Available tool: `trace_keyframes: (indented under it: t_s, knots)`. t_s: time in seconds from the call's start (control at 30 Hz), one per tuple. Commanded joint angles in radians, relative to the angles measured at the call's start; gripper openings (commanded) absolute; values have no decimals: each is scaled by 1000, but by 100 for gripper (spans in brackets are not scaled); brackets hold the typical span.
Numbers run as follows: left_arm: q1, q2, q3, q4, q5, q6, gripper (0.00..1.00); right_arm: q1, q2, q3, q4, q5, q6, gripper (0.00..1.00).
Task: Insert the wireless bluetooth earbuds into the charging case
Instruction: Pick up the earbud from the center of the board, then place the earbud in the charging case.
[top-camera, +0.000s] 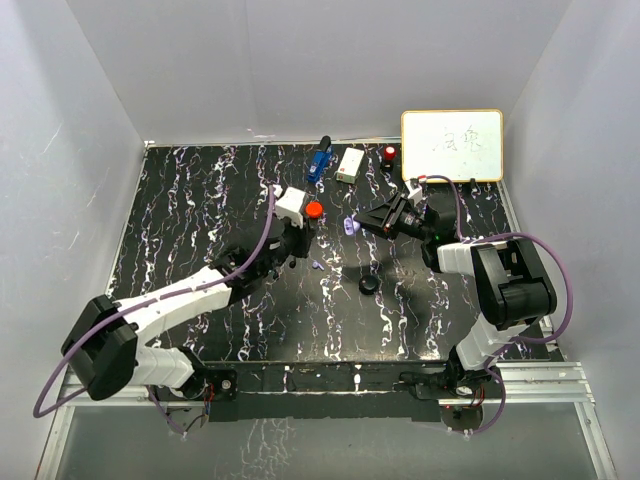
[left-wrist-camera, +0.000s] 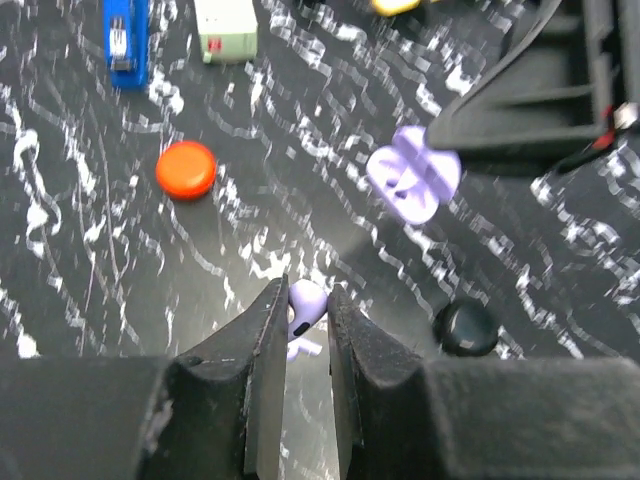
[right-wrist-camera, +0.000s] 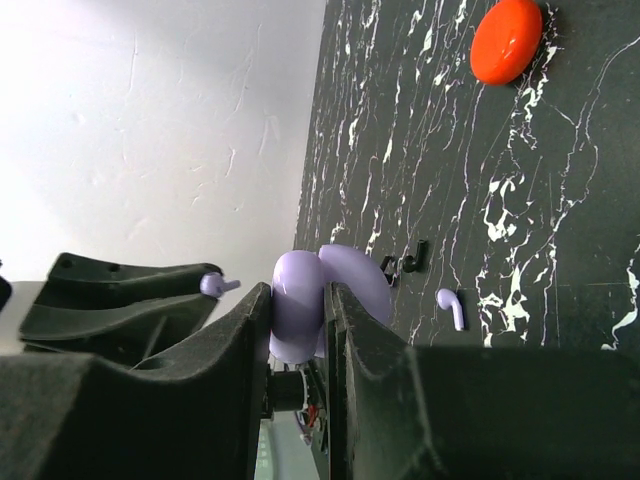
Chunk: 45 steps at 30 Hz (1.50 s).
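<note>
My left gripper is shut on a small lavender earbud and holds it above the black marbled table; the top view shows this gripper left of centre. My right gripper is shut on the open lavender charging case and holds it in the air, a little right of the left gripper. The case shows its two sockets in the left wrist view. A second lavender earbud lies on the table. Two black earbuds lie near it.
A round red case lies between the grippers' far side, and a round black case lies nearer. At the back stand a blue object, a white box, a small red thing and a whiteboard.
</note>
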Motion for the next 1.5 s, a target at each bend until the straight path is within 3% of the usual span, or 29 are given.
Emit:
trace_keyframes:
  t_s: [0.0,0.13,0.3,0.8,1.47]
  knots:
    - [11,3,2,258,133,8,0,-8,-26,-10,109,-22,36,0]
    - [21,44,-38,477,206,-12,0,-5,-6,-24,192,-40,106,0]
    - [45,125,-25,617,269,-88,0,-4,23,-49,327,-57,209,0]
    - [65,260,-105,1049,282,-206,0,11,51,-65,463,-40,330,0]
    - [68,356,-108,1156,306,-296,0,24,109,-72,569,-27,406,0]
